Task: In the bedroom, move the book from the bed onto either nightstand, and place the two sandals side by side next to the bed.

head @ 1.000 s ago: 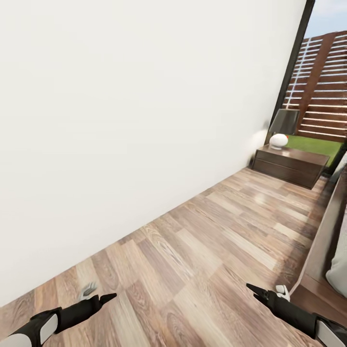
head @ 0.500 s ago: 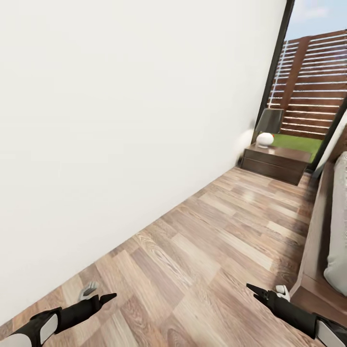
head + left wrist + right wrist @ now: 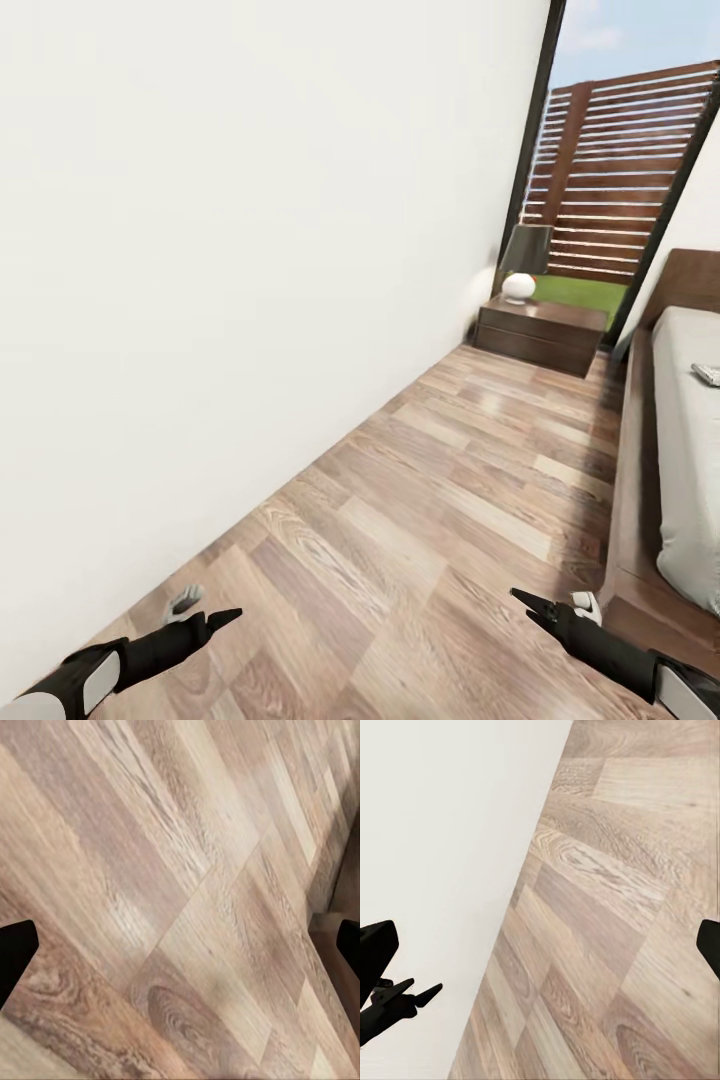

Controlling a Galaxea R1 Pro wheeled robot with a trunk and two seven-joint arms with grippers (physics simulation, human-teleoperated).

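Robot between white wall and bed, both arms low and empty

The left gripper [image 3: 200, 618] and right gripper [image 3: 555, 606] are spread wide, probably tucked for driving. The low dark wood bed with grey mattress [image 3: 690, 440] has a small object near its far edge, perhaps the book [image 3: 707, 374]. The dark brown nightstand [image 3: 540, 335] stands ahead. No readable writing.

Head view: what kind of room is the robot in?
Most likely a bedroom: a low dark wood bed with a light grey mattress lies along the right, and a dark brown two-drawer nightstand carrying a white-based lamp with a dark shade stands by the tall window.
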